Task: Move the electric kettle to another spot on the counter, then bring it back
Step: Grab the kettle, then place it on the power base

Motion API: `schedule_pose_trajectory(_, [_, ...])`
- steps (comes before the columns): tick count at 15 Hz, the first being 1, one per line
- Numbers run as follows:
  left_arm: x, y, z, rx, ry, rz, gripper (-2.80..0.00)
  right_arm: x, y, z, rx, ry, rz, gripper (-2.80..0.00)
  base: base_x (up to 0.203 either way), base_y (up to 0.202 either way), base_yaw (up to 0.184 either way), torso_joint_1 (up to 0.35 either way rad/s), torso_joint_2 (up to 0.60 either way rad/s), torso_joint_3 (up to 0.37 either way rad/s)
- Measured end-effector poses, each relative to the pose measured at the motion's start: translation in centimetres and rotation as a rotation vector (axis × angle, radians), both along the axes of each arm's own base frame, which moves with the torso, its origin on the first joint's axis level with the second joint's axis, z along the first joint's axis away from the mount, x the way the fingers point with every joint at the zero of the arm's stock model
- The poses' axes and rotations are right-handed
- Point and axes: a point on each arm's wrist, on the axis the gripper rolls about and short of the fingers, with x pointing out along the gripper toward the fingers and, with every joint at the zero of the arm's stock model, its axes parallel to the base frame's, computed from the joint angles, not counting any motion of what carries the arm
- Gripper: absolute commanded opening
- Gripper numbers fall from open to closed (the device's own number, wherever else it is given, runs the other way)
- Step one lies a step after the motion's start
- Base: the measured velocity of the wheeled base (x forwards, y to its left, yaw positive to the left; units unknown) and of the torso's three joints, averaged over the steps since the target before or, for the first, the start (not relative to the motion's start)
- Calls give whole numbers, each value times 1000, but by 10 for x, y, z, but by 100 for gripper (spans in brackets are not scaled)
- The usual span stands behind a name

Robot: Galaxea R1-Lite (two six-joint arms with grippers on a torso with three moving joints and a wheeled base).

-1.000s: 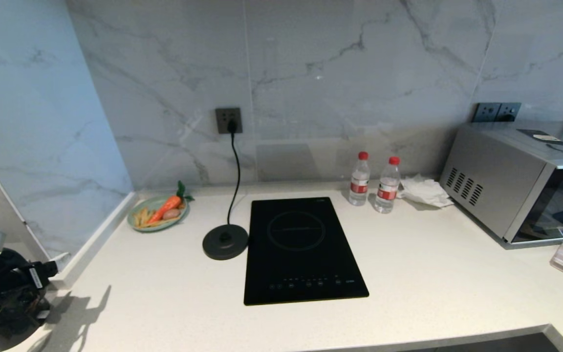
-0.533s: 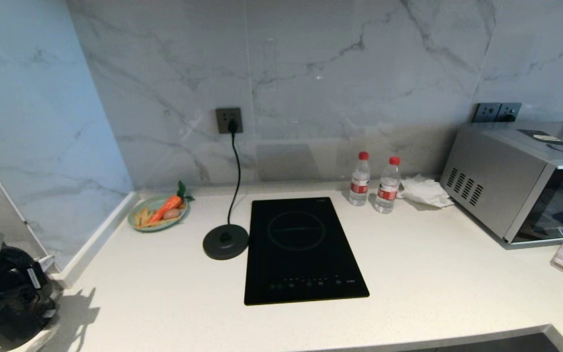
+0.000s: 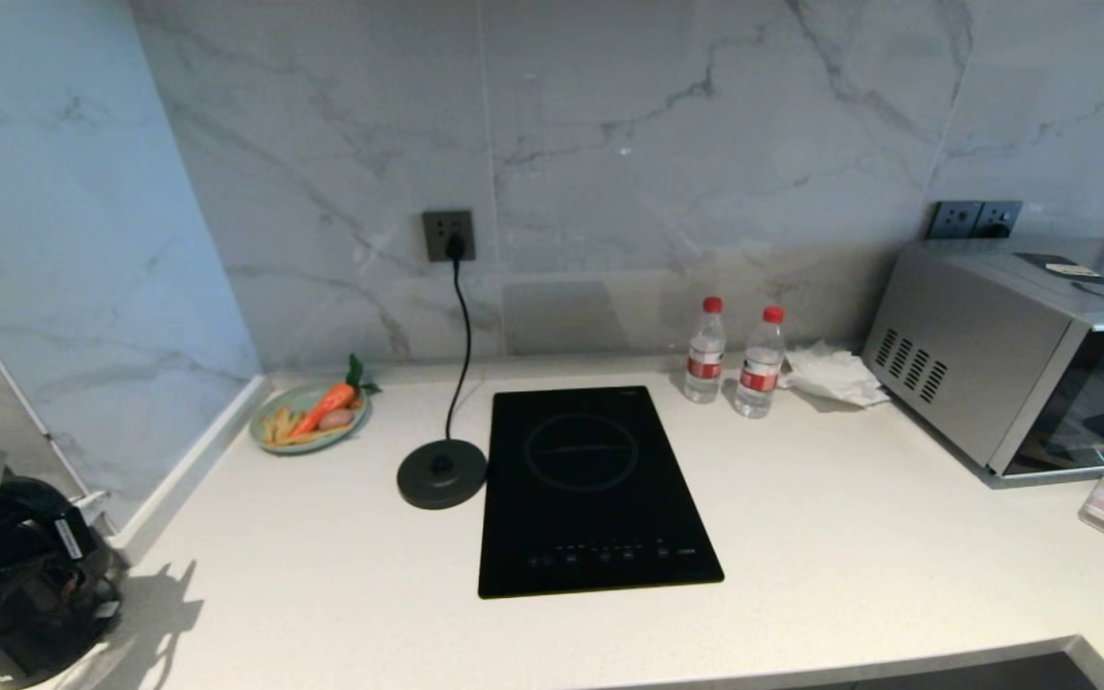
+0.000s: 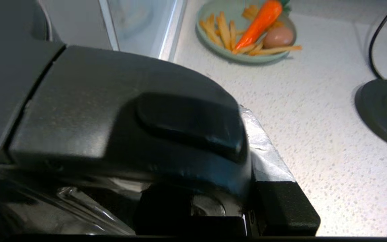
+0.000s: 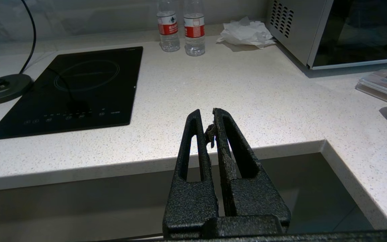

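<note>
While the left arm sat at the head view's lower-left corner, the electric kettle (image 3: 30, 642) stood under it on the counter (image 3: 849, 537), well left of and nearer than the base disc (image 3: 442, 474).

Left wrist: the left gripper (image 4: 193, 208) was closed on the kettle's handle. One taped finger (image 4: 281, 205) pressed its side, the other was hidden.

Right wrist: the right gripper (image 5: 207, 114) was fully closed and empty, off the counter's front edge, well right of the disc.
</note>
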Motion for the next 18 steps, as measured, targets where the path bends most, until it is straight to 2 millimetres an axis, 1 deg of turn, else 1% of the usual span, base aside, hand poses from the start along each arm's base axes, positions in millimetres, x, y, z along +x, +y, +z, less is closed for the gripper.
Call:
schedule_pose_trajectory(2, [-6,-7,5,22,-39,-5,-280,0,0,0,0,0,0,-280,0,0,0,0,0,0])
schedule_pose_trajectory(5, [-17,-21,6,7,-19,-27,-280,0,0,0,-1,0,0,-280,0,0,0,0,0,0])
schedule_pose_trajectory(8, [-26,-29,14,10,-27,-35,-280,0,0,0,0,0,0,-280,0,0,0,0,0,0])
schedule_pose_trajectory(11, [-31,-37,26,28,-55,-49,-280,0,0,0,0,0,0,-280,0,0,0,0,0,0])
schedule_pose_trajectory(18, [-40,-68,44,34,-96,-129,-280,0,0,0,0,0,0,-280,0,0,0,0,0,0])
